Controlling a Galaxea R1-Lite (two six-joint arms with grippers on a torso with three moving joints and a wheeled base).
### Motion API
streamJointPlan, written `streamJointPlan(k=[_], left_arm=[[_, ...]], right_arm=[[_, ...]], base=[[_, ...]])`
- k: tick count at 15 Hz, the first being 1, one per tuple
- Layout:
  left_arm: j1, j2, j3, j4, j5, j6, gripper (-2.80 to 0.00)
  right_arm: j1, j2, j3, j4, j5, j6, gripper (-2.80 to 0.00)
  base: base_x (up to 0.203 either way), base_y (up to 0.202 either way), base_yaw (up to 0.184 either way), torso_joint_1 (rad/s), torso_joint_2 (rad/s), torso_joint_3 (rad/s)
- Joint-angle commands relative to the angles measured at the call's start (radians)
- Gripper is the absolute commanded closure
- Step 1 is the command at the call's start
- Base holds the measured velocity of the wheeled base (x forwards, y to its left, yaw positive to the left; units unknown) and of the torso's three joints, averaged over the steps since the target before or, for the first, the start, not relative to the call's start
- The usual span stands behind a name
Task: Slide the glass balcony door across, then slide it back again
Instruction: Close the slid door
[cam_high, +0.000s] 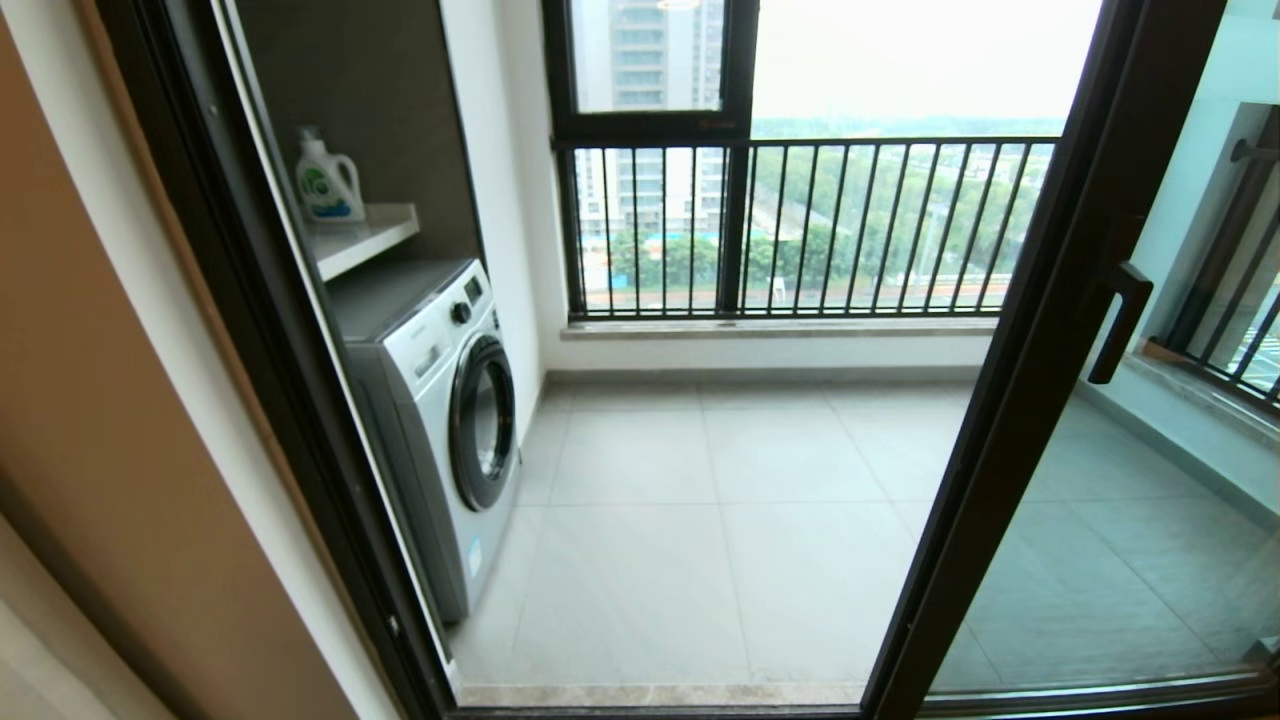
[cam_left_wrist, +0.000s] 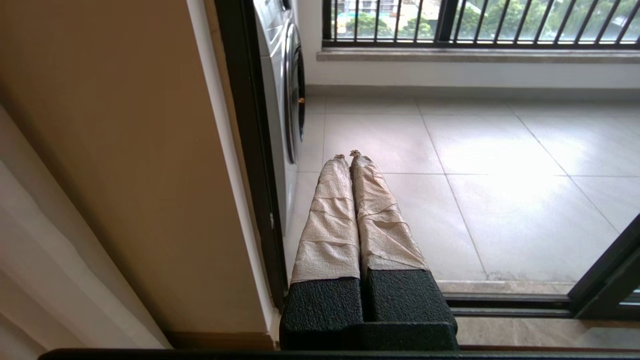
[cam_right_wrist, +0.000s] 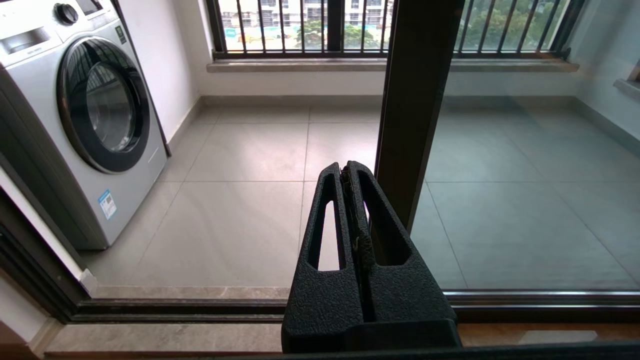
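Observation:
The glass balcony door (cam_high: 1020, 400) stands at the right of the opening, its dark upright edge slanting through the head view, with the black bar handle (cam_high: 1120, 320) on the pane side. The doorway to its left lies open onto the tiled balcony. My right gripper (cam_right_wrist: 346, 167) is shut on nothing, low in front of the floor track, just left of the door's upright edge (cam_right_wrist: 415, 100) and not touching it. My left gripper (cam_left_wrist: 347, 156), with tape-wrapped fingers (cam_left_wrist: 330, 220), is shut and empty near the left jamb; the door's lower corner (cam_left_wrist: 610, 280) shows far to its side. Neither gripper shows in the head view.
A white washing machine (cam_high: 450, 420) stands just inside the balcony on the left, under a shelf with a detergent bottle (cam_high: 327, 180). A black-barred window (cam_high: 800, 230) closes the far side. The floor track (cam_right_wrist: 175, 306) runs along the threshold. A tan wall (cam_high: 100, 400) borders the left jamb.

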Motion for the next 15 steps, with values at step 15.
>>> streamJointPlan(k=[15], left_arm=[[0.000,0.001,0.000,0.000,-0.001,0.000,0.00]], right_arm=[[0.000,0.001,0.014,-0.004,0.025,-0.148,0.00]], base=[[0.000,0.000,0.000,0.000,0.00,0.000]])
